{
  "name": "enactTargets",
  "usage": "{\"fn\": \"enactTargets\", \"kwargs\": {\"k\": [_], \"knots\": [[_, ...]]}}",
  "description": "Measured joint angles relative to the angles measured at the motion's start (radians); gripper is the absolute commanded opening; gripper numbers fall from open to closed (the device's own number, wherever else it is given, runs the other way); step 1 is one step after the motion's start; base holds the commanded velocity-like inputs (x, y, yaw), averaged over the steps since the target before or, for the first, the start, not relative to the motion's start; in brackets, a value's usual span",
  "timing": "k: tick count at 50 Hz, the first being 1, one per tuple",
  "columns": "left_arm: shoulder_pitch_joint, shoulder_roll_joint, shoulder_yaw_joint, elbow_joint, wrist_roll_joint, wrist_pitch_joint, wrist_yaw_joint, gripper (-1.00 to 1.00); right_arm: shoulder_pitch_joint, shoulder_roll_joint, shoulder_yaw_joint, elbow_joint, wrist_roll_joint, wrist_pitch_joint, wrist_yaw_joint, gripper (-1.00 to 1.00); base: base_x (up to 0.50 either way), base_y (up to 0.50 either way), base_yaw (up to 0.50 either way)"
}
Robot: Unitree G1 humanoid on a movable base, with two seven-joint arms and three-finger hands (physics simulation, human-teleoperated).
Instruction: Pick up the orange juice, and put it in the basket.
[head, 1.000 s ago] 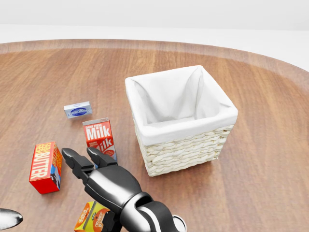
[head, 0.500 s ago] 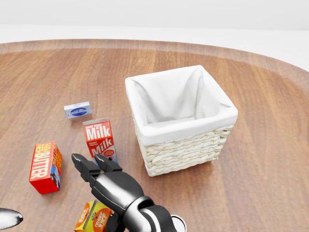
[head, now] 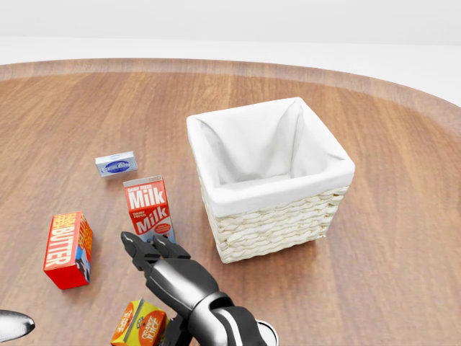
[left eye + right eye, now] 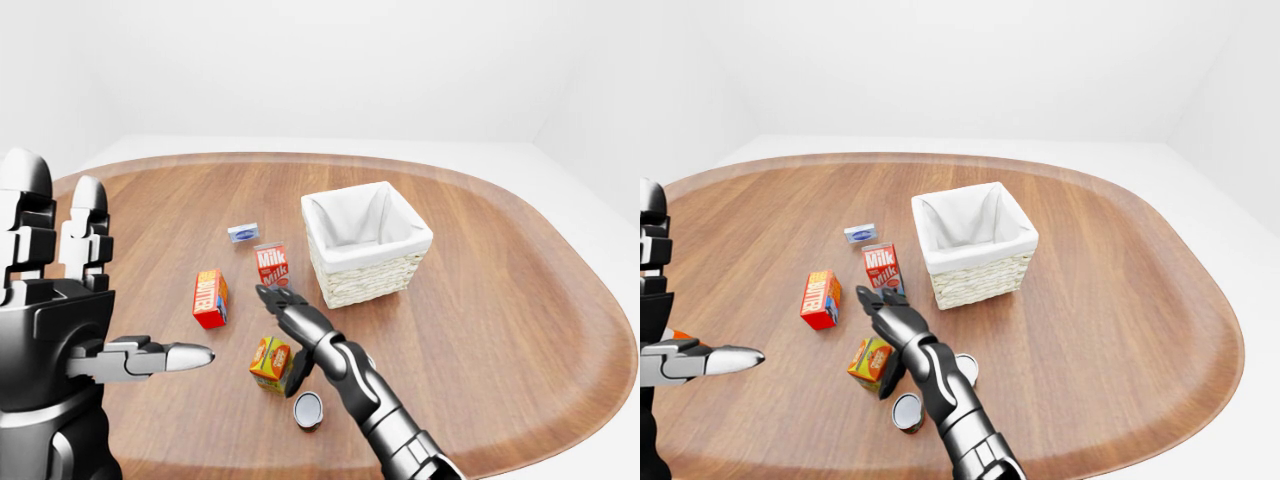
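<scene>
Since the earlier head views our right hand (image 3: 155,252) has swung toward the right of the picture, its fingertips now below the milk carton (image 3: 148,206) instead of beside it, while nothing on the table (image 3: 403,238) has shifted.

We hold that hand open, fingers spread and gripping nothing. The orange juice carton (image 4: 270,359) stands on the wood just to the left of our right forearm in the left-eye view, lower in the picture than the fingertips, so we judge the hand has to come back and down toward the wrist's left side to reach it. Our right hand is much the nearer; our left hand (image 4: 60,300) is raised at the view's left edge, fingers extended, well apart from the carton.

The carton is small, orange and yellow with a printed label, upright with its long axis vertical. A can (image 4: 308,409) lies near it. The lined wicker basket (image 3: 310,216) sits empty, well up and right.
</scene>
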Motion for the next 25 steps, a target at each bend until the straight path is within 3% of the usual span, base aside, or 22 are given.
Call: {"fn": "enactTargets", "kwargs": {"k": [25], "knots": [[0.001,-0.001,0.003,-0.008,-0.003,0.0,-0.001,1.0,-0.085,0.017,-0.04,0.162,0.014,0.0,-0.056,1.0,0.0,0.0,0.0]]}}
